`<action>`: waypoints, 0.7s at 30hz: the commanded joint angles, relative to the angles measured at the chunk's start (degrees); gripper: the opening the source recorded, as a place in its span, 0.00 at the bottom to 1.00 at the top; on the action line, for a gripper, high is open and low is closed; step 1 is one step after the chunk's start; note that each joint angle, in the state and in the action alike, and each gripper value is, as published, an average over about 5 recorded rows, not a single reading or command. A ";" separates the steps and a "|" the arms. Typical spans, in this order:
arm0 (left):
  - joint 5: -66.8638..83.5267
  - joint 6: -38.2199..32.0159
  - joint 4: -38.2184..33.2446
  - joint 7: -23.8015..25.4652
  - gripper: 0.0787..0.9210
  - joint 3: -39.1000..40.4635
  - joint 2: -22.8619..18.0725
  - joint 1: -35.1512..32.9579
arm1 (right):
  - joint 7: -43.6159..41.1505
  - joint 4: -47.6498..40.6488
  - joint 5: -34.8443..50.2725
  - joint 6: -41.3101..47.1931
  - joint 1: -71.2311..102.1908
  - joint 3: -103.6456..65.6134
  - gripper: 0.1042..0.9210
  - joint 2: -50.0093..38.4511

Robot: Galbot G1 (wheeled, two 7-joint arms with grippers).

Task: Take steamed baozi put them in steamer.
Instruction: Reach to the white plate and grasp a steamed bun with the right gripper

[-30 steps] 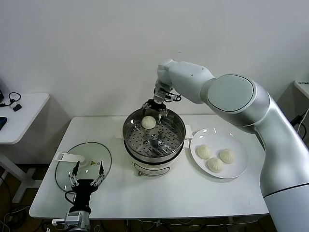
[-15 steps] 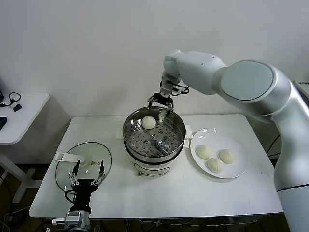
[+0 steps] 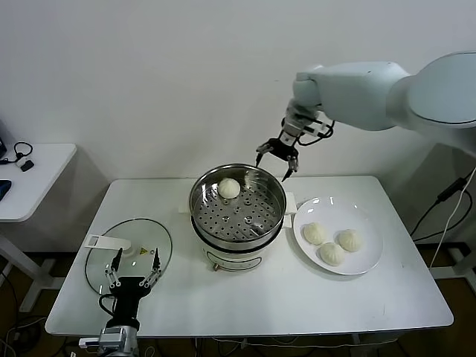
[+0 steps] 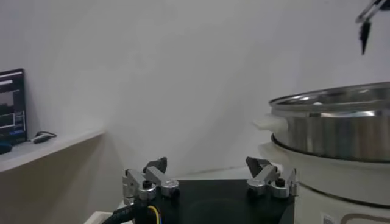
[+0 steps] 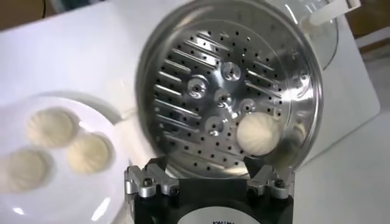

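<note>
The right gripper (image 3: 277,158) hangs above the steamer (image 3: 238,212) rim, fingers spread and empty, so it can swing toward three steamed baozi (image 3: 332,244) on the plate (image 3: 368,219); one lies on the tray below them. The left gripper (image 3: 134,269) idles, fingers apart, above the lid (image 3: 100,260)

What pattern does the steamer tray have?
Rows of small round holes across the shiny metal steamer tray, clearest in the right wrist view.

left gripper (image 4: 208,179) jaws spread apart, just beside the steamer (image 4: 332,125)

small yellow warning triangle sticker on the glass lid (image 3: 128,255), its print perhaps too small to read
</note>
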State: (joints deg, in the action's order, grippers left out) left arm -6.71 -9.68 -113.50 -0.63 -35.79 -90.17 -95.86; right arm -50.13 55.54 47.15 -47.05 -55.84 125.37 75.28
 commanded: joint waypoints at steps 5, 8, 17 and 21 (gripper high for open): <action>0.09 0.27 0.45 0.00 0.88 -0.01 -0.09 0.30 | -1.42 13.38 6.98 34.54 -8.22 6.76 0.88 -10.06; 0.12 0.34 0.57 -0.01 0.88 0.11 -0.16 0.40 | -2.07 15.62 7.75 38.17 -8.81 7.64 0.88 -11.89; 0.27 0.12 1.21 -0.09 0.88 0.05 -0.26 0.57 | 0.40 22.60 11.37 52.07 -7.45 6.22 0.88 -16.49; 0.36 0.16 1.16 -0.09 0.88 -0.21 -0.27 0.57 | 0.92 24.58 11.90 58.02 -5.21 4.72 0.88 -17.90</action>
State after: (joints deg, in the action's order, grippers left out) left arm -6.44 -9.53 -112.37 -0.72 -35.81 -90.41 -95.27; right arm -49.95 73.57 56.22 -7.45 -61.98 130.65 61.58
